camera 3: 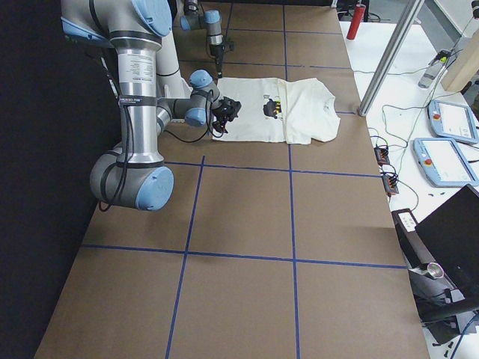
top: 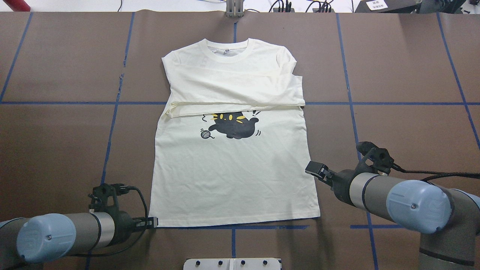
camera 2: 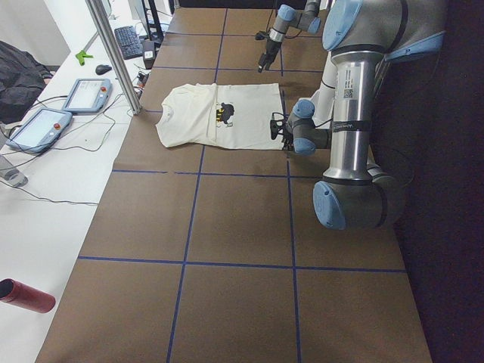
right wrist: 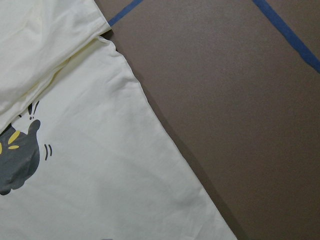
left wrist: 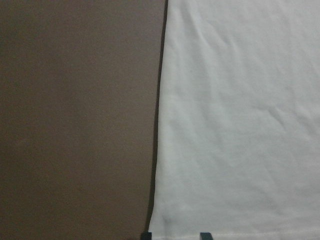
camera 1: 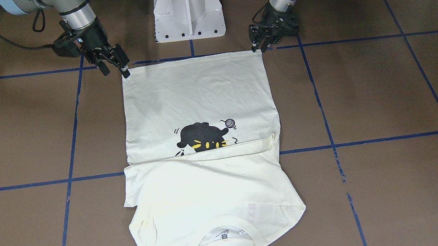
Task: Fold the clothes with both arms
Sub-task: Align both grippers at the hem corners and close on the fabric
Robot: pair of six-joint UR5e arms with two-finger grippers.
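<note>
So the cream-white long-sleeved cotton shirt [top: 232, 180] is lying flat mid brown worktop [top: 393, 75], cat print up, sleeves folded across the chest. The left black tool [top: 154, 222] is at one hem corner, fingers apart. The right black tool [camera 1: 116, 70] is over the side edge, short of the other corner, spread too.

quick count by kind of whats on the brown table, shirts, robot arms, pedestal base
shirt: 1
robot arms: 2 (left arm, right arm)
white pedestal base: 1
total: 4
</note>
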